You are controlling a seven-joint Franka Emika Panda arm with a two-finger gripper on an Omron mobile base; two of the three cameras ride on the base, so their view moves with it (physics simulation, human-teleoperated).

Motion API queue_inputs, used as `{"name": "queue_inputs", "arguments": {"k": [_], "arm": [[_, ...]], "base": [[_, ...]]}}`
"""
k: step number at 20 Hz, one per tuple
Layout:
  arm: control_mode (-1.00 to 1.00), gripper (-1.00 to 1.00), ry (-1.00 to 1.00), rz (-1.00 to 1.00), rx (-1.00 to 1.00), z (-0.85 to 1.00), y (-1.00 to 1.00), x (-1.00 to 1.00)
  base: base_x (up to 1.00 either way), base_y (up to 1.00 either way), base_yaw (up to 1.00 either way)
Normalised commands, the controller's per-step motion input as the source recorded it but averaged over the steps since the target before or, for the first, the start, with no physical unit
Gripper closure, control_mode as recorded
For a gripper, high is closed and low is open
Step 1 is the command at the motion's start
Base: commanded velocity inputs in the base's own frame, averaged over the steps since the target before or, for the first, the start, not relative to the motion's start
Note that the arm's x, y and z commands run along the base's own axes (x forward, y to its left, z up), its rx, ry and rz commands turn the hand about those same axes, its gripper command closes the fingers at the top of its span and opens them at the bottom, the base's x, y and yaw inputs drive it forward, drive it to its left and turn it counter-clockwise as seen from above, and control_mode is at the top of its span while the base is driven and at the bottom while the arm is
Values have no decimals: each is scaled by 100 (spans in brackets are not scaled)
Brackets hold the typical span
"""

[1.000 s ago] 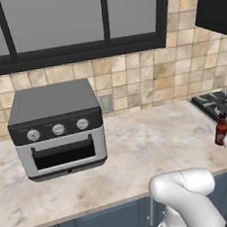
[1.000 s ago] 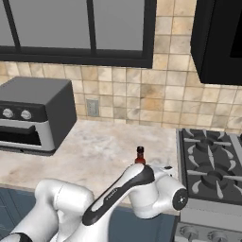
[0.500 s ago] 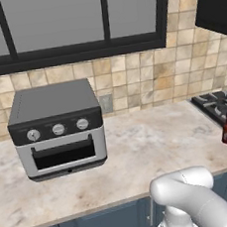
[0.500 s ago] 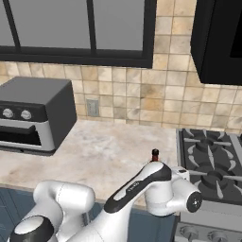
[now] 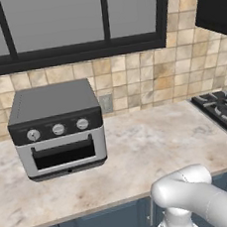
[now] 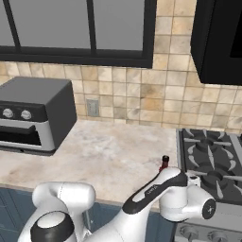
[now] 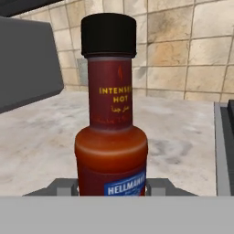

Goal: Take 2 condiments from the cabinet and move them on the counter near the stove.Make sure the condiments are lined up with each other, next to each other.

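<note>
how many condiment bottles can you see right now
1: the red hot-sauce bottle, upright between the pincer fingers, over the counter beside the stove. A second may be hidden.

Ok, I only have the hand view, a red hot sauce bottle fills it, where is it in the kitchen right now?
Observer: The hot-sauce bottle stands upright near the counter's front edge, just left of the stove, with the arm's wrist in front of it.
Operator: Is the gripper shut on it?
Observer: In your view the fingertips flank the bottle's base; the base views hide the jaws behind the wrist, so I take it as held.
Operator: Is the second condiment out yet?
Observer: I see no tan-orange bottle on the counter. Apart from the bottle, it carries a toaster oven far to the left.
</note>
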Motion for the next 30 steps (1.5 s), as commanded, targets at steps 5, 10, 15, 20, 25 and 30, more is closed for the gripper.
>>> {"name": "queue_inputs", "arguments": {"k": [5,10,15,20,25,30], "arm": [[-100,100,0,0,0,-27,-18,0],[-100,100,0,0,0,-18,-20,6],[-100,100,0,0,0,-17,-8,8],[-100,100,0,0,0,-24,0,13],[-100,100,0,0,0,-13,-4,15],[-100,100,0,0,0,-8,-7,16]], "base": [[0,0,0],[0,0,0],[0,0,0],[0,0,0],[0,0,0],[0,0,0]]}}
